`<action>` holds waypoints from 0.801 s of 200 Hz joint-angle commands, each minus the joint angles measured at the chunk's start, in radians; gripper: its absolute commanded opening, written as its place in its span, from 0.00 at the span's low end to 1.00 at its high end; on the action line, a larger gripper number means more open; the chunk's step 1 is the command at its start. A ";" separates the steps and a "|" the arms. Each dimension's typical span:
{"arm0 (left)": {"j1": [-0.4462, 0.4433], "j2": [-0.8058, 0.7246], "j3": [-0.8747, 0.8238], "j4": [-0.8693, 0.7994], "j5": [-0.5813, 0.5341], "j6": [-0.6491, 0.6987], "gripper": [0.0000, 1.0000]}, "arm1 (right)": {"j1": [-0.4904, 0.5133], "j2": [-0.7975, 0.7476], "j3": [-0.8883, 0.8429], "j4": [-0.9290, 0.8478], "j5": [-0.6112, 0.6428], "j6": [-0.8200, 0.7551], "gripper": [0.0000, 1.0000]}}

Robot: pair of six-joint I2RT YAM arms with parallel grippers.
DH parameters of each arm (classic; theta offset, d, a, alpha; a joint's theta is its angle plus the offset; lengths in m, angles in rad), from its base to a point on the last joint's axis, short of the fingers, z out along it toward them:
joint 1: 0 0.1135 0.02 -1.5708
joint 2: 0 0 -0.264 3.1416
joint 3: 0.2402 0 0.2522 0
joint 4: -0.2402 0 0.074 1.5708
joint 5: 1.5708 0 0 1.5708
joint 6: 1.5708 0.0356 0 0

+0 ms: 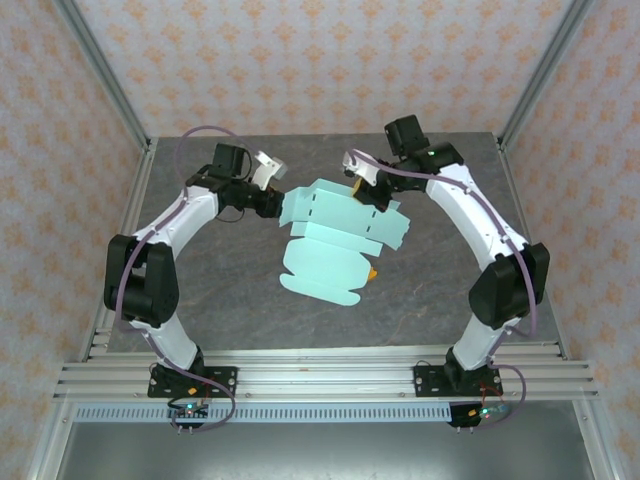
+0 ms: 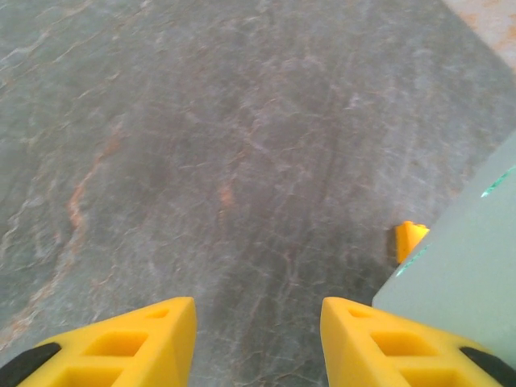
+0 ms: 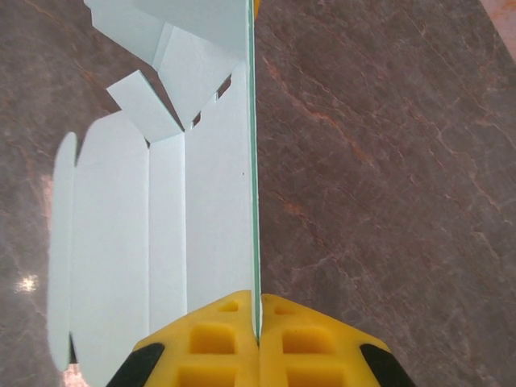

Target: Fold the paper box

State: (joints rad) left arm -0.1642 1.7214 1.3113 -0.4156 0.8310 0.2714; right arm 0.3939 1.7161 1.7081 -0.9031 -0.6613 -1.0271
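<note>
Pinching the far right edge of the paper box (image 1: 335,240), the right tool (image 3: 258,322) has its two yellow fingers (image 3: 214,339) pressed together on the thin card, which stands on edge between them in the right wrist view. The box is an unfolded pale mint sheet with flaps and rounded tabs. It sits in the middle of the grey marbled tabletop (image 1: 230,300), between the two arms, with its far part lifted and its near part sloping down toward the surface. The left tool (image 1: 279,205) is at the sheet's left edge with its jaws parted and nothing between them; in its own wrist view the card lies just beside its right finger (image 2: 387,343). A small orange block (image 1: 372,271) peeks out at the sheet's near right edge. Walls (image 1: 320,60) papered with an orange pattern close in the tabletop on three sides.
</note>
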 commanded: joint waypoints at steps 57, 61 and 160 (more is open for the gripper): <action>0.076 0.056 -0.018 0.111 -0.495 -0.307 0.44 | 0.113 0.127 -0.038 0.270 0.213 -0.008 0.00; 0.082 0.055 -0.017 0.107 -0.516 -0.317 0.44 | 0.117 0.139 -0.031 0.273 0.219 -0.009 0.00; 0.099 -0.159 -0.236 0.172 -0.628 -0.627 0.42 | 0.194 0.132 -0.287 0.664 0.523 -0.136 0.00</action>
State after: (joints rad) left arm -0.0570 1.6962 1.1786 -0.3191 0.1974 -0.2054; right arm 0.5762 1.9121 1.4826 -0.3954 -0.2413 -1.1034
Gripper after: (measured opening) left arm 0.433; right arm 0.040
